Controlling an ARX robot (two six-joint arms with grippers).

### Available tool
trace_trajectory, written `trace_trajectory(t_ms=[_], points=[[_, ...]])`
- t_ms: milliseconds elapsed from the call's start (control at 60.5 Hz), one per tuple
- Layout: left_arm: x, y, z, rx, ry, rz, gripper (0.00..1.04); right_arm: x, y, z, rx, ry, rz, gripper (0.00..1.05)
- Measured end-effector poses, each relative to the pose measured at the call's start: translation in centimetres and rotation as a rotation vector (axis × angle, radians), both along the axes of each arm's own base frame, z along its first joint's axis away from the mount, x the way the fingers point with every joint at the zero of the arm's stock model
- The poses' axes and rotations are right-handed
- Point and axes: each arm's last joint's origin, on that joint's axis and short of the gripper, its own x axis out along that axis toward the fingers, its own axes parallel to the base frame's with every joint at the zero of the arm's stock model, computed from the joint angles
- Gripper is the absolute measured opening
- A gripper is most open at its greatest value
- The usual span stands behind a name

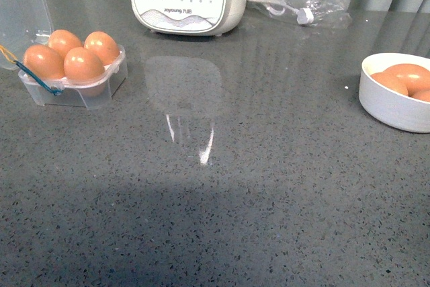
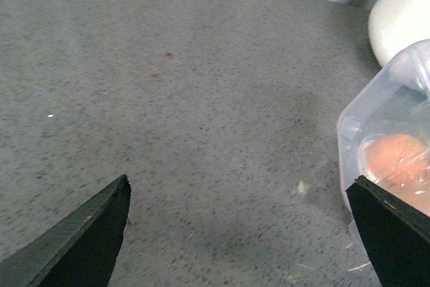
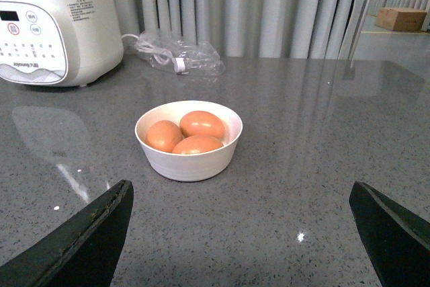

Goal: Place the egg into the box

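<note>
The box point(image 1: 101, 91) sat on the left of the counter point(image 1: 269, 199), all four cells filled with eggs point(image 1: 83, 63). Three spare eggs point(image 3: 199, 124) lay in the bowl point(image 1: 390, 109), well apart on the right. The left gripper point(image 2: 240, 186) hung just beside the box, jaws spread and empty. The right gripper point(image 3: 242, 185) faced the bowl, likewise released.

The white appliance point(image 1: 187, 5) bears the brand name "joyoung".
</note>
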Motion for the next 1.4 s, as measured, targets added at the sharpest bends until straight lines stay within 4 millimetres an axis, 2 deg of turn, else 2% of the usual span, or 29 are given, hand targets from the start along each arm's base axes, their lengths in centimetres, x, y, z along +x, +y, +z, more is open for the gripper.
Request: trace_trajectory(t_ms=[264, 496, 661, 793, 926, 1107, 1174, 1306, 1405], points=[[4.0, -0.4, 0.1, 0.026, 0.041, -0.035, 0.98, 0.0, 0.0, 0.0, 0.0, 0.0, 0.0, 0.97], [5.6, -1.1, 0.1, 0.045, 0.05, -0.051, 0.98, 0.0, 0.0, 0.0, 0.0, 0.0, 0.0, 0.97], [5.9, -3.4, 0.6, 0.047, 0.037, -0.115, 0.98, 0.0, 0.0, 0.0, 0.0, 0.0, 0.0, 0.97], [5.7, -5.3, 1.5, 0.037, 0.004, -0.168, 0.98, 0.0, 0.0, 0.0, 0.0, 0.0, 0.0, 0.97], [4.8, -8.0, 2.4, 0.04, -0.021, -0.235, 0.98, 0.0, 0.0, 0.0, 0.0, 0.0, 0.0, 0.97], [2.7, -13.4, 2.9, 0.065, -0.019, -0.385, 0.98, 0.0, 0.0, 0.0, 0.0, 0.0, 0.0, 0.97], [2.0, -14.8, 3.0, 0.073, -0.022, -0.426, 0.98, 0.0, 0.0, 0.0, 0.0, 0.0, 0.0, 0.97], [0.7, -16.1, 4.0, 0.084, -0.061, -0.458, 0.98, 0.0, 0.0, 0.0, 0.0, 0.0, 0.0, 0.97], [-1.3, -16.5, 5.6, 0.125, -0.101, -0.455, 0.98, 0.0, 0.0, 0.0, 0.0, 0.0, 0.0, 0.97]])
